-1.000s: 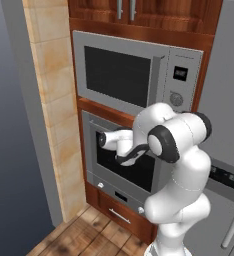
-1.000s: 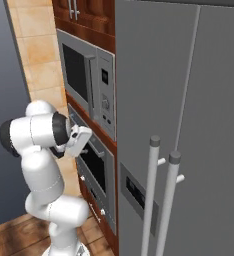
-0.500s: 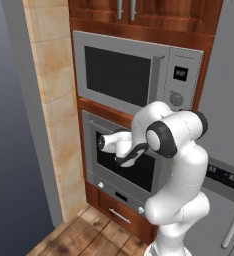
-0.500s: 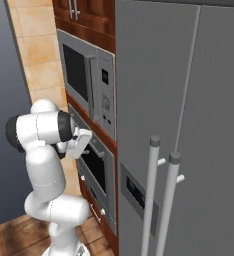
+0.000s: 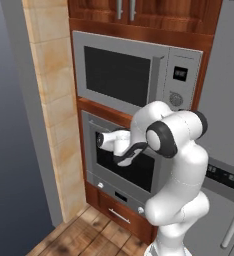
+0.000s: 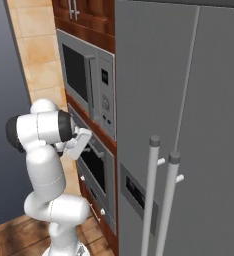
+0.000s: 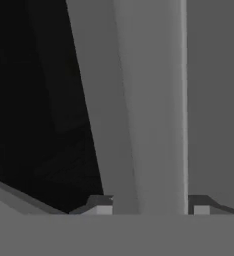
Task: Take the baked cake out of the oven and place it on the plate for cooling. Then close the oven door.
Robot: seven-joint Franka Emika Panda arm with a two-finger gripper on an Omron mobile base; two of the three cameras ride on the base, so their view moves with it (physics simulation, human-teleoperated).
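Since a second ago the base and cameras have kept their place while the arm has eased a little closer to the wall of cabinets, and the jaws, wide apart then, have drawn in; the gripper [image 7: 149,210] is now clamped on the handle [image 7: 149,105] of the oven door [image 5: 120,156], the pale grey bar running up the hand view between the two small grey finger tips [image 7: 100,205], with the black glass of the window beside it; in the left base view the hand itself lies against the upper edge of the door and its fingers are hidden behind the wrist, so the contact there seems firm but cannot be checked from that side; the oven [image 6: 96,172] sits in the wooden column under the microwave [image 5: 139,72], and its door stands shut and upright, flush with the frame; a small white knob [image 5: 100,185] shows on the strip below the window; a wooden drawer [image 5: 120,216] lies beneath that; the grey refrigerator [image 6: 189,125] stands just beside the column on the right; a tiled pillar [image 5: 51,110] flanks it on the left.
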